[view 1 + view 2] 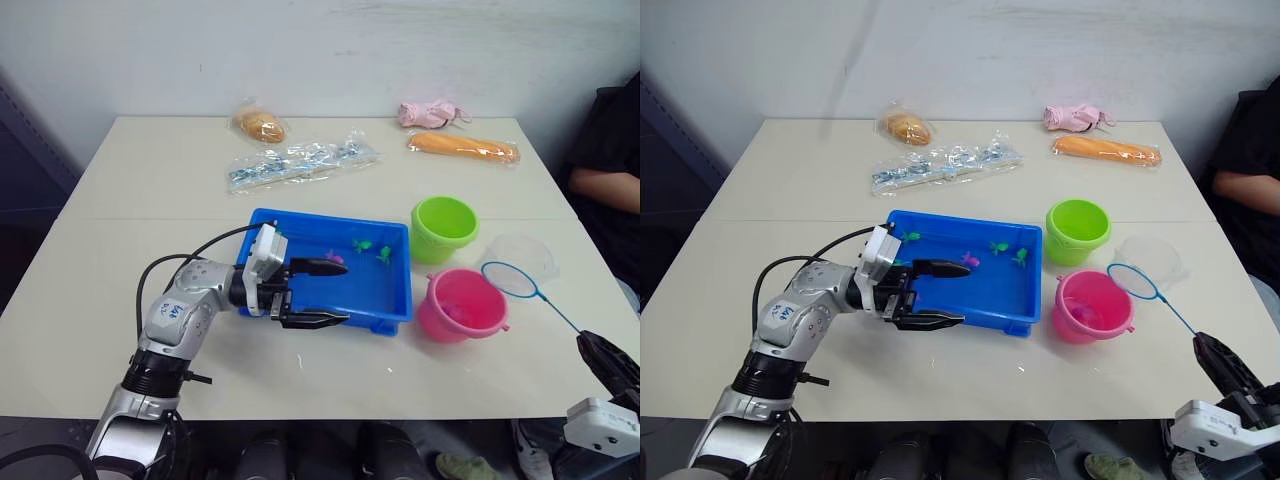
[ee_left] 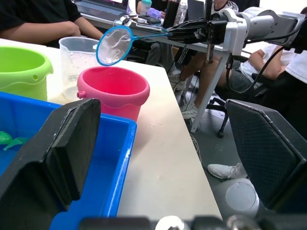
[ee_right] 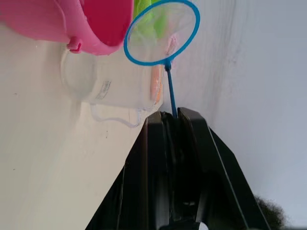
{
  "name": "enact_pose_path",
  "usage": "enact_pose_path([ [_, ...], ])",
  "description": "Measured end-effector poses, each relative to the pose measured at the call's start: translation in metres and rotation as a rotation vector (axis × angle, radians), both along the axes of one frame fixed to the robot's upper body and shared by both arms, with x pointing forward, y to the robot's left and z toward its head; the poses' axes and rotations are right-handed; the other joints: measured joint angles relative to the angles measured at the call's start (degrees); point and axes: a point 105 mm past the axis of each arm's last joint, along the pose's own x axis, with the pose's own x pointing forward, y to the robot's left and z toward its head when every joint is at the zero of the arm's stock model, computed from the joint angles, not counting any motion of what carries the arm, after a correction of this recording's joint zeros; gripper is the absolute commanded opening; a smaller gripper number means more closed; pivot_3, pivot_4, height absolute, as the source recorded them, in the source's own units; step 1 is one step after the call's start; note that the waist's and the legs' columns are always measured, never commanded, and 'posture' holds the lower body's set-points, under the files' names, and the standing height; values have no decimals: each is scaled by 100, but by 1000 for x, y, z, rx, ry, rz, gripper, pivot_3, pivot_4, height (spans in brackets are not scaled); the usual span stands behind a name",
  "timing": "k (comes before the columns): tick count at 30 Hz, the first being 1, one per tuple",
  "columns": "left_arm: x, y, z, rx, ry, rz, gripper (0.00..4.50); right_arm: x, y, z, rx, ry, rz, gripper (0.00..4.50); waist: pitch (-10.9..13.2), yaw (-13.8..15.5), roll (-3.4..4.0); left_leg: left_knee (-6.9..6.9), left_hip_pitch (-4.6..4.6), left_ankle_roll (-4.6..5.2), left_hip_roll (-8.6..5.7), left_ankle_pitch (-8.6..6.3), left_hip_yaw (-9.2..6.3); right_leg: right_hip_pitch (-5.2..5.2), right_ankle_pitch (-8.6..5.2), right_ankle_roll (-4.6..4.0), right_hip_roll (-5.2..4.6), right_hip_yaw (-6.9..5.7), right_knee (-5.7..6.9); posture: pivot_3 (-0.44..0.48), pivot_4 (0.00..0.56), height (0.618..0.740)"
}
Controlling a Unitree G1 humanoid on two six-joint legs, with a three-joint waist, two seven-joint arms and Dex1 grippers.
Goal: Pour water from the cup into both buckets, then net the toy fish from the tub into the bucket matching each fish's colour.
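The right gripper (image 3: 173,120), at the lower right of the head views, has its two black fingers closed tight on the thin handle of the small blue-rimmed round mesh net (image 1: 510,279). The hoop hangs in the air right of centre, above the gap between the pink round plastic bucket (image 1: 462,305) and the clear plastic measuring cup (image 1: 524,257). In my judgement the net is very light, but the handle is thin and springy; held at its far end, the hoop will likely wobble and sag when dragged through water.

The left gripper (image 1: 318,293) sits at centre frame over the near rim of the shallow bright blue rectangular plastic tub (image 1: 395,305), fingers spread wide, holding nothing.

Tiny green toy fish (image 1: 384,254) and a pink toy fish (image 1: 335,258) lie in the far half of the tub. These look light, hard and slick when wet; scooping from beneath should serve better than pinching.

The lime green round plastic bucket (image 1: 444,228) stands just behind the pink one, right of the tub. Something small lies inside the pink bucket; what it is cannot be told.
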Motion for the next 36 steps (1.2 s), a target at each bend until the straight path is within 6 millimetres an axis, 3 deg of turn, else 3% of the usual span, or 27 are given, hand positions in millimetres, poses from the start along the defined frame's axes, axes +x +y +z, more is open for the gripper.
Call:
enact_pose_path([
  [5,0,0,0,1,0,1,4474,-1,5,-3,87,3,20,0,0,-4,0,-3,0,0,2,0,-1,0,0,0,0,11,-2,0,150,740],
  [7,0,3,-1,7,-1,7,4474,2,13,1,228,2,51,0,0,-7,1,-3,1,0,3,0,-2,1,0,0,0,15,-2,0,150,740],
  [13,7,35,1,24,-8,124,4474,30,73,35,834,139,312,0,2,-98,3,-5,4,3,12,1,-11,1,-2,-4,-7,23,4,0,150,740],
  [17,14,66,5,28,-17,250,4474,49,106,40,1108,376,396,0,3,-15,2,-6,-1,3,11,1,-25,4,-4,-8,-6,10,-2,0,150,740],
  [21,19,104,5,49,-24,401,4474,76,133,42,1205,509,435,0,7,-3,-2,-5,-6,3,4,1,-25,0,-4,-8,-10,7,-3,0,150,740],
  [23,20,122,4,64,-33,470,4474,88,145,41,1173,597,417,0,8,-7,-1,-6,-9,4,4,0,-25,-4,-4,-8,-14,5,-6,0,150,740],
  [26,17,138,0,87,-37,535,4474,105,147,30,1128,723,288,0,8,28,-1,-8,-23,4,1,-2,-37,-5,-4,-8,-20,-9,-18,0,150,740],
  [30,15,142,-3,94,-34,570,4474,112,142,17,1115,851,158,0,8,109,0,-9,-47,8,0,-7,-43,-9,-2,-5,-18,-29,-38,0,150,740],
  [36,9,135,-3,100,-57,580,4474,125,130,26,1034,829,110,0,8,116,-1,-17,-54,16,-5,-14,-28,-9,7,11,-11,-80,-48,0,150,740],
])
